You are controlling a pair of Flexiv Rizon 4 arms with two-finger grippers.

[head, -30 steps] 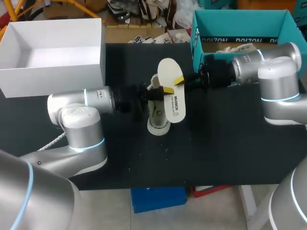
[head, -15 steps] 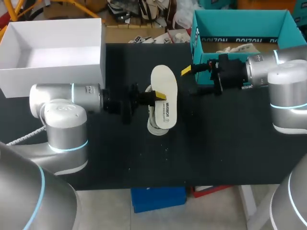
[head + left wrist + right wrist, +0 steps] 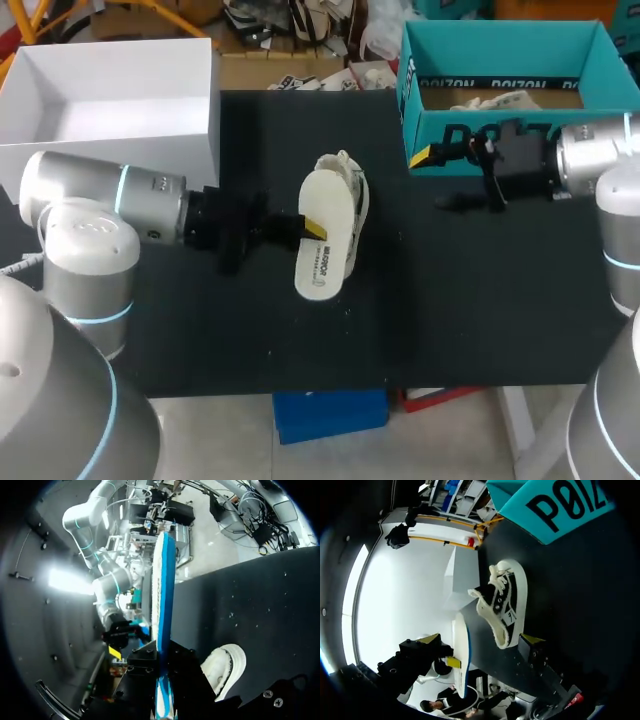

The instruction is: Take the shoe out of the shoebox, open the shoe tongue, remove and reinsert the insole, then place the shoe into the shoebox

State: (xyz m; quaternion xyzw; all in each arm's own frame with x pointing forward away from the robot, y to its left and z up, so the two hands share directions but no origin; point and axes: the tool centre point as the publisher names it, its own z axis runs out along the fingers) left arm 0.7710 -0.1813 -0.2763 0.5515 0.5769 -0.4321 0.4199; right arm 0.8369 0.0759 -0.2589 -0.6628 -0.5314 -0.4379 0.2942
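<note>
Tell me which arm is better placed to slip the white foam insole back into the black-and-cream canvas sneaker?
Left. The left gripper holds the insole right by the sneaker; the right gripper is open, empty, beside the teal cardboard box.

The insole (image 3: 325, 240) was let go by the right tool (image 3: 435, 180), which was drawn back, fingers spread, to the front wall of the teal shoebox (image 3: 500, 130). The insole was carried farther from that shoebox by the left tool (image 3: 312, 224).
</note>
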